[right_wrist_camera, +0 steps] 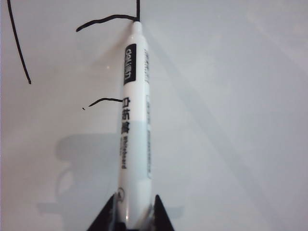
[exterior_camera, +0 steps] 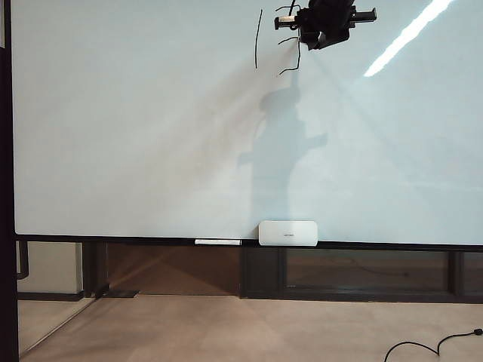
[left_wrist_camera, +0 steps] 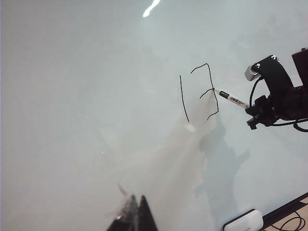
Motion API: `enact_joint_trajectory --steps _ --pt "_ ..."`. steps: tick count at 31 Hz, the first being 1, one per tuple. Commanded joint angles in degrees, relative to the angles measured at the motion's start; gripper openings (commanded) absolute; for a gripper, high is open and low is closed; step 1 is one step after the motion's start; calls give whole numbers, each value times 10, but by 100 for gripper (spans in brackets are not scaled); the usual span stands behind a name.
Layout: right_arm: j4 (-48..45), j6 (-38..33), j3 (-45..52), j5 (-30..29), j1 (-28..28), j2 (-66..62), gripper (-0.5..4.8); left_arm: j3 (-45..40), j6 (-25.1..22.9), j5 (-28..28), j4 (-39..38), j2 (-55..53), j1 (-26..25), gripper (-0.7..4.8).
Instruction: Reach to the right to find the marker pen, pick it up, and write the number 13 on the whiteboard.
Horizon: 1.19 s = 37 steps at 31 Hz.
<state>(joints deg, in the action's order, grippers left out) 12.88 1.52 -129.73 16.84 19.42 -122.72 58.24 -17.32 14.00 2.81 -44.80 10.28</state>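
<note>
Exterior view first: the right gripper [exterior_camera: 290,23] sits high on the whiteboard [exterior_camera: 136,136], toward the upper middle-right, its black body hiding part of the number 13 [exterior_camera: 278,41]. The 1 stands clear to the left; the 3 is partly behind the arm. A white rounded box [exterior_camera: 287,233] and a long thin white stick [exterior_camera: 218,242] rest on the ledge far below, well apart from the work. The left gripper does not show here.

Left wrist view: the marker pen [left_wrist_camera: 231,98] slants up from the right gripper, tip touching the 3 at its middle notch. Both digits look drawn, so the task reads as nearly done. To finish well, the tip should lift straight off the board rather than drag, or a stray tail joins the 3. The left gripper [left_wrist_camera: 135,211] shows only dark fingertips close together at the frame edge, holding nothing, well below the digits.

Right wrist view: the right gripper's fingers [right_wrist_camera: 103,219] clamp narrowly on the pen's barrel, tip pressed where the mid stroke meets the vertical line.
</note>
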Motion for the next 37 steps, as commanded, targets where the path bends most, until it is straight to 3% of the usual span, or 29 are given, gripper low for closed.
enact_joint_trajectory --steps 1,8,14,29,32,37 --pt "-4 -3 -3 11 0 12 -5 3 -3 -12 10 3 0 -5" --pt "21 -3 -3 4 10 48 -5 3 -3 -97 -21 46 0 -5" --pt "123 -33 -3 -4 10 104 -5 3 -18 -138 -62 96 0 -6" --pt "258 -29 -3 -54 37 322 -5 3 32 -142 -232 235 0 -5" --pt "292 -28 -3 -54 56 364 -5 3 65 -142 -271 261 0 -5" --pt "349 -28 -3 -52 108 435 -5 5 72 -137 -307 314 0 -5"
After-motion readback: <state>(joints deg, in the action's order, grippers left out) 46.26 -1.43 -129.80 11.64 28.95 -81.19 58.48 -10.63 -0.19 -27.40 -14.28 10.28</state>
